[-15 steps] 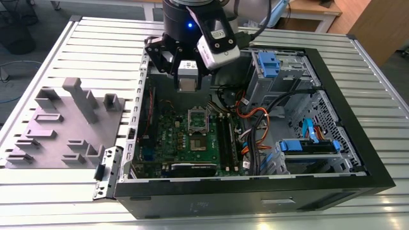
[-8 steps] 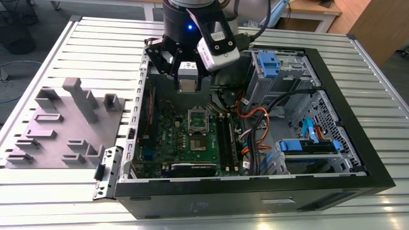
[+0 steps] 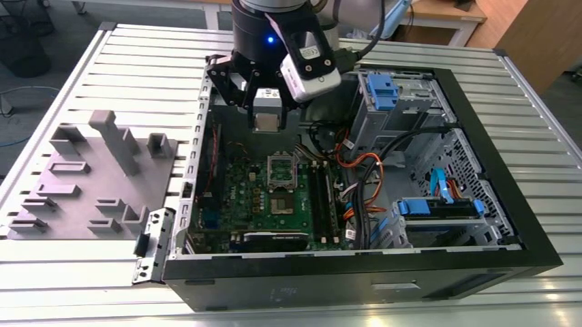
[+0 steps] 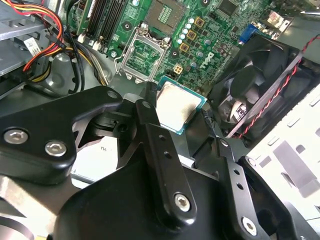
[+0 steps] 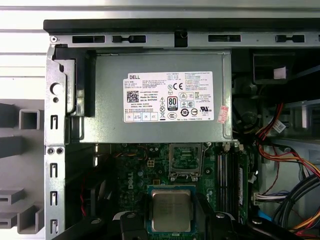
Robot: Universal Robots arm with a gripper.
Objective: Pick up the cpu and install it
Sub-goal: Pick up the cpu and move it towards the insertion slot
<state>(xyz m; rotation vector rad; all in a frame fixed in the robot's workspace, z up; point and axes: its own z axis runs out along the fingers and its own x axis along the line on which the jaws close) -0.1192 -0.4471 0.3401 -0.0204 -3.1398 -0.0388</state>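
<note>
**A:** Entry one: the gripper [image 3: 266, 120]. Position and condition?

**B:** Upper middle of the exterior view, hanging over the open computer case [image 3: 364, 278]. It is clamped on the cpu [image 3: 266, 123]. In the first wrist view its black fingers [image 5: 131, 225] press the chip's two opposite edges.

**A:** Entry two: the cpu itself?

**B:** A small square with a dull silver top and a pale rim, seen in both wrist views [image 4: 177, 106] [image 5: 171, 210]. It is held flat, metal side toward the arm, over the green circuit board [image 3: 264, 204].

**A:** Entry three: the socket?

**B:** A rectangular metal frame [image 3: 281, 167] on the board, open, with nothing seated in it [image 5: 186, 160]. In the exterior view it lies just below the chip. The chip appears to be raised clear of it, though the gap is hard to judge.

**A:** Remaining stock?

**B:** There is a grey power supply box [image 5: 160, 97] inside the case and a black fan [image 4: 255, 85] with red wires. The grey plastic blocks [image 3: 100, 170] are at the exterior view's left. All of it rests on a slatted table [image 3: 509, 88].
</note>
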